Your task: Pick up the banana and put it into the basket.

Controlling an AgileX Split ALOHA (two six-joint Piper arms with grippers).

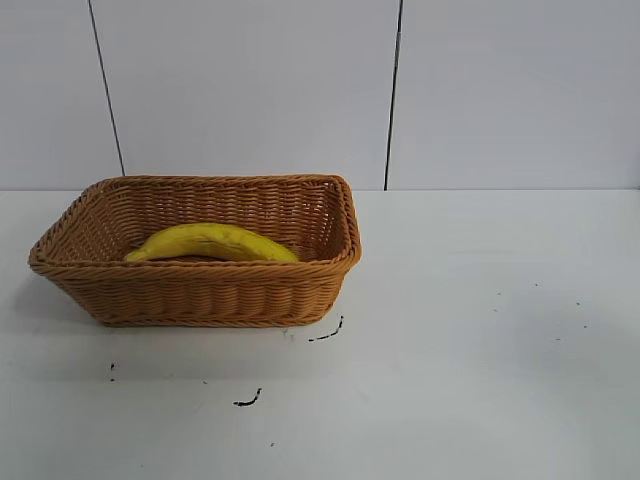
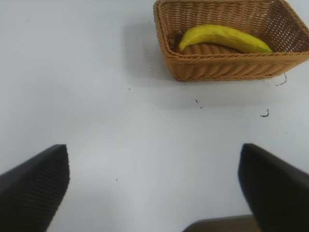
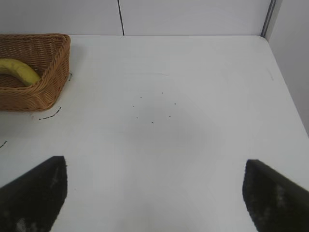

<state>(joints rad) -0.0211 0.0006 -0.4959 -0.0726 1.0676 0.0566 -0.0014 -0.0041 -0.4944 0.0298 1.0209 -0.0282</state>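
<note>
1. Long curved yellow banana (image 1: 212, 243) lies inside the rectangular tan woven wicker basket (image 1: 200, 292) on the white table (image 1: 480, 350).
2. Exterior view shows no arms.
3. Wrist views: left gripper (image 2: 154, 186) and right gripper (image 3: 154, 188) spread wide, empty, well short of basket.

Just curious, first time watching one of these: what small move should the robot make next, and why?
Probably none beyond staying parked. The banana already lies inside the basket, and both the left gripper and right gripper are open, empty, and well back from it over the table.
</note>
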